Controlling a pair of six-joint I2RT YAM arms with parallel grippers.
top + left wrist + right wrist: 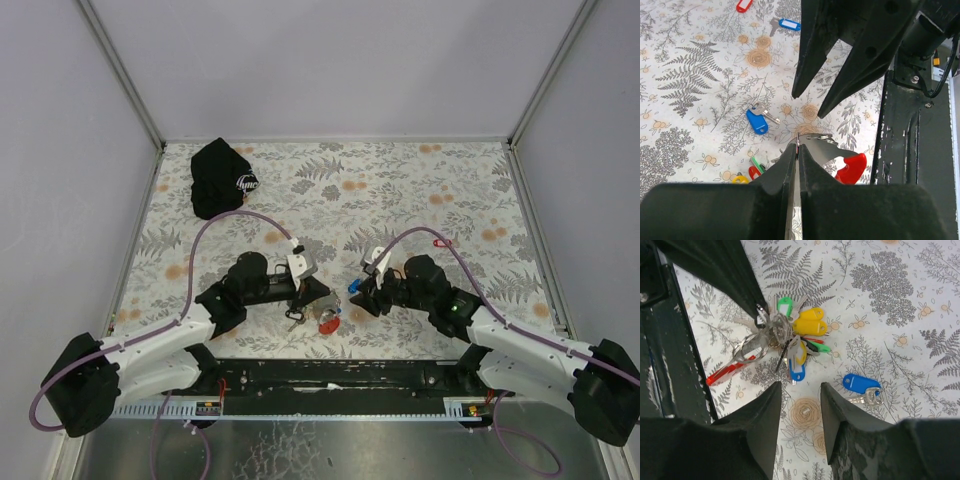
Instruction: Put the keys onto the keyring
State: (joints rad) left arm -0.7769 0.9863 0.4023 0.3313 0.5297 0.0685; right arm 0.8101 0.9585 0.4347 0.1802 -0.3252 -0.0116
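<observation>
Keyring (747, 347) sits at the very tips of the left tool (797, 150), whose jaws are closed tight on the thin metal and grip nothing else. Its red piece (852, 167) hangs just below those tips, off the table (685, 100). I judge the pinch is there to keep the keyring steady and presented toward the other arm.

A bundle of keys (802, 326) with yellow, green and blue tags is bunched against the ring. Whether each one is threaded on cannot be told.

Facing the bundle, the right tool (801, 386) is spread open and empty, with its tips over bare table just short of the keys. That fits an approach, not a grasp.

One blue key (860, 385) lies loose just beside a right-tool finger, apart from the bundle. It is probably the next one to pick up.

Farther from the left tool, a second blue key (789, 24) and a red tag (743, 5) lie on their own. A black cap (222, 178) rests well apart from both tools.
</observation>
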